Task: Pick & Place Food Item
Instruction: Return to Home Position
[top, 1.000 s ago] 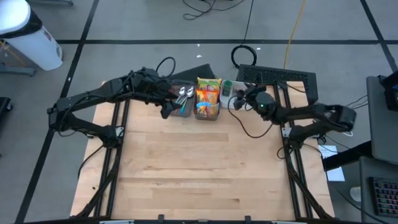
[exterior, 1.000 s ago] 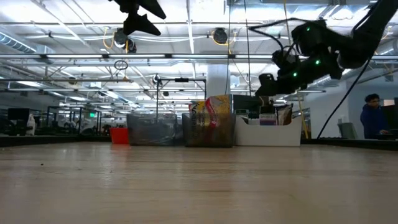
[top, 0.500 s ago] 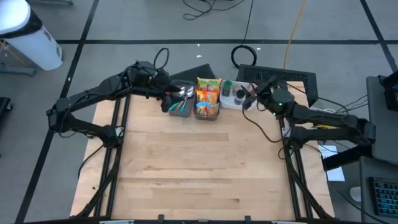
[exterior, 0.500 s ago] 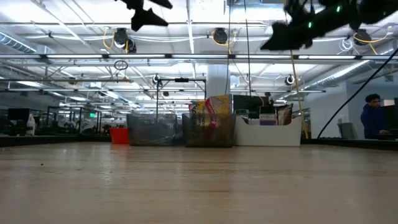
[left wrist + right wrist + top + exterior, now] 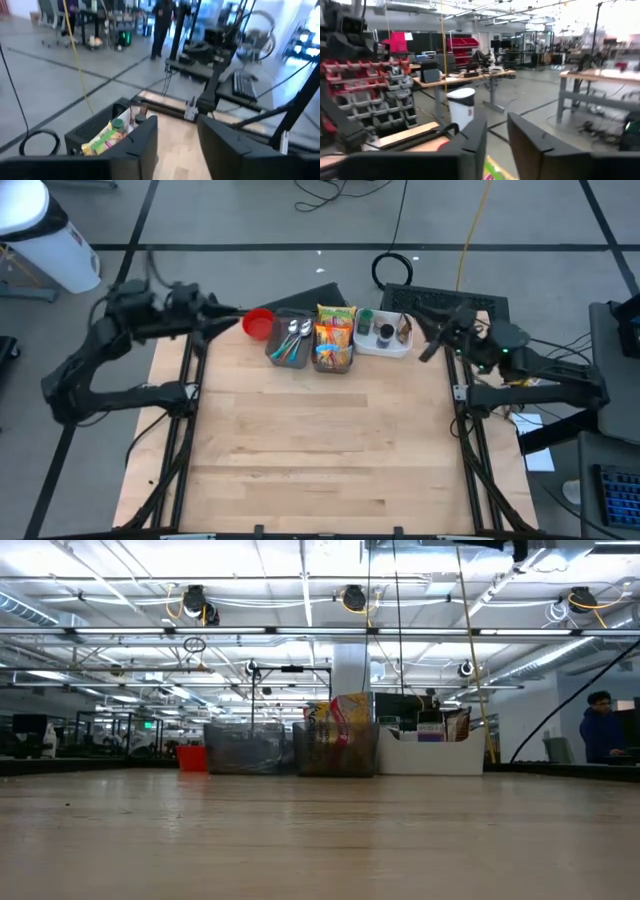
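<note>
Bright snack packets (image 5: 335,330) stand upright in a mesh bin (image 5: 334,360) at the table's far edge, also seen in the low view (image 5: 340,725). Beside it are a mesh bin with spoons (image 5: 290,340), a red bowl (image 5: 258,323) and a white tray (image 5: 385,335) of small items. My left gripper (image 5: 226,316) hangs off the table's far left corner, left of the bowl; its fingers (image 5: 177,142) are apart with nothing between them. My right gripper (image 5: 428,343) hangs right of the tray; its fingers (image 5: 497,135) stand a narrow gap apart, holding nothing.
The wooden tabletop (image 5: 320,440) stretches from the bins to the near edge. A black crate (image 5: 445,302) lies behind the tray. A person (image 5: 600,725) sits beyond the table at the right.
Both arms have drawn back from the bins and risen out of the low view. My left gripper has gone from over the spoon bin toward the table's left edge, uncovering the red bowl. My right gripper has gone from the tray toward the right edge.
</note>
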Robot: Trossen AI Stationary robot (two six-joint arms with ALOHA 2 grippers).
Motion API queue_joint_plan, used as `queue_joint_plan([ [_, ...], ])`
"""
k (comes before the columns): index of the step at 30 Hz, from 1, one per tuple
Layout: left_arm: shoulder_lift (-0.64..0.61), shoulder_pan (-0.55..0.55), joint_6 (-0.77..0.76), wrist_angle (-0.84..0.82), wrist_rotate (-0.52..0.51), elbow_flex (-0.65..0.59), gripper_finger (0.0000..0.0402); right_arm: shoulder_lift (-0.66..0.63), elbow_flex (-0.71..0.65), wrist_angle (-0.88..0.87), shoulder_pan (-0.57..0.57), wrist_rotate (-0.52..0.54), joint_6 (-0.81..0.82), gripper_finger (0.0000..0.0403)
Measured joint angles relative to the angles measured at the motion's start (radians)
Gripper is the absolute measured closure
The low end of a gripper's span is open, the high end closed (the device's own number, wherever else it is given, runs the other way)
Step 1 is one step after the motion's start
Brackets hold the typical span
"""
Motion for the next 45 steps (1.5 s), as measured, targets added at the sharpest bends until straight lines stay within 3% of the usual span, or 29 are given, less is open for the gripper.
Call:
queue_joint_plan([
  [5,-0.168,0.020,-0.100,0.107,-0.003,-0.172,0.0295,-0.121,0.000,-0.114,0.036,0.000,0.065,0.0395],
  [12,-0.318,0.025,-0.249,0.246,0.000,-0.402,0.0316,-0.248,0.000,-0.247,0.094,-0.001,0.158,0.0400],
  [17,-0.372,0.025,-0.289,0.258,0.000,-0.476,0.0316,-0.327,-0.017,-0.362,0.117,0.000,0.225,0.0400],
  [21,-0.411,0.025,-0.289,0.258,0.000,-0.513,0.0316,-0.409,-0.109,-0.362,0.118,-0.001,0.266,0.0402],
  [31,-0.531,0.025,-0.277,0.258,0.025,-0.570,0.0316,-0.651,-0.420,-0.168,0.118,-0.052,0.334,0.0402],
  [38,-0.640,0.022,-0.330,0.305,0.057,-0.657,0.0316,-0.648,-0.571,-0.011,0.118,-0.140,0.384,0.0402],
  [45,-0.731,0.022,-0.385,0.465,0.123,-0.763,0.0316,-0.650,-0.783,0.332,0.117,-0.186,0.419,0.0402],
])
